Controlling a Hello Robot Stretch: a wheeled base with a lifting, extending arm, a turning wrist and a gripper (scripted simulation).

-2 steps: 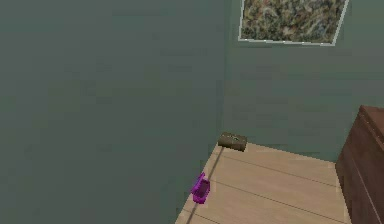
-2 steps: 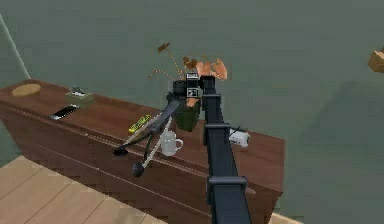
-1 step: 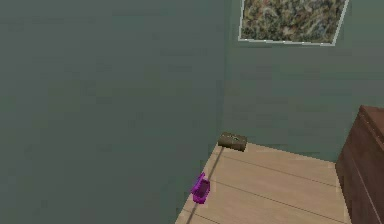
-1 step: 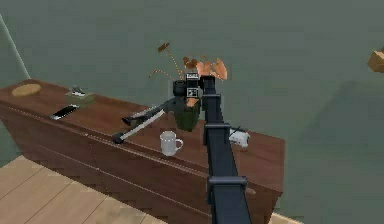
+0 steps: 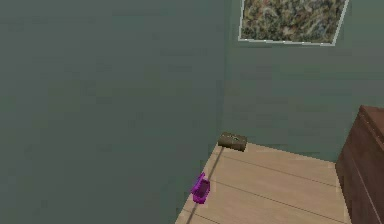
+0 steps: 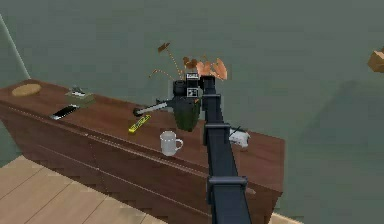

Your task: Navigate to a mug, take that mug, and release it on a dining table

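A white mug (image 6: 171,144) stands on the dark wooden sideboard (image 6: 100,150), near its front edge. A small white object (image 6: 240,137) sits just right of the arm (image 6: 217,140), partly hidden by it. The arm rises from the bottom edge, and its gripper (image 6: 153,107) reaches left above the sideboard top, higher in the picture than the mug. The sideboard top and a yellow object (image 6: 139,124) lie at or behind the fingers, so I cannot tell whether the gripper holds anything.
On the sideboard lie a phone (image 6: 64,112), a small box (image 6: 80,97), a round disc (image 6: 27,89) and a dried plant (image 6: 190,65). In the forward view: grey-green walls, a framed picture (image 5: 293,20), wooden floor, a purple object (image 5: 200,186), a brown block (image 5: 232,141), dark furniture (image 5: 366,165).
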